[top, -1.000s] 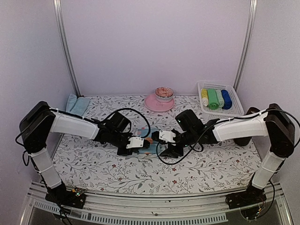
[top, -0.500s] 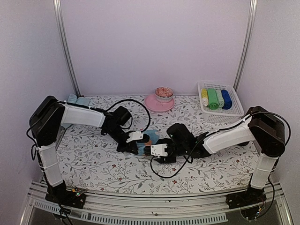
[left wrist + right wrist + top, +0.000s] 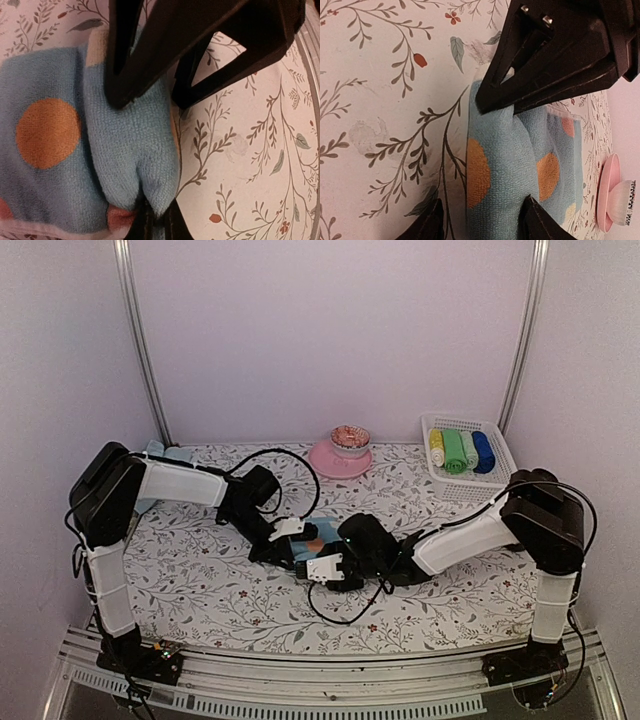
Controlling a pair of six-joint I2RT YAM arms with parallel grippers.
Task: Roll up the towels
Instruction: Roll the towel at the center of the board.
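Note:
A pale blue towel [image 3: 322, 532] with orange dots lies partly folded at the table's middle. In the left wrist view my left gripper [image 3: 152, 222] is shut on a raised fold of this towel [image 3: 132, 150]. From the top view the left gripper [image 3: 292, 548] sits at the towel's left end. My right gripper [image 3: 312, 562] is right beside it at the towel's near edge. The right wrist view shows the right gripper [image 3: 482, 222] open, one finger on the bare table, the other resting on the towel [image 3: 505, 165]. A second pale blue towel [image 3: 163, 454] lies at the back left.
A pink plate [image 3: 325, 462] with a small patterned bowl [image 3: 350, 437] stands at the back centre. A white basket [image 3: 500, 476] at the back right holds several rolled cloths in yellow, green and blue. Black cables loop over the table near both wrists.
My right gripper has swung left and nearer, round to the towel's near edge, and its jaws have narrowed a little. The left gripper kept its pinch and shifted slightly, bunching the towel.

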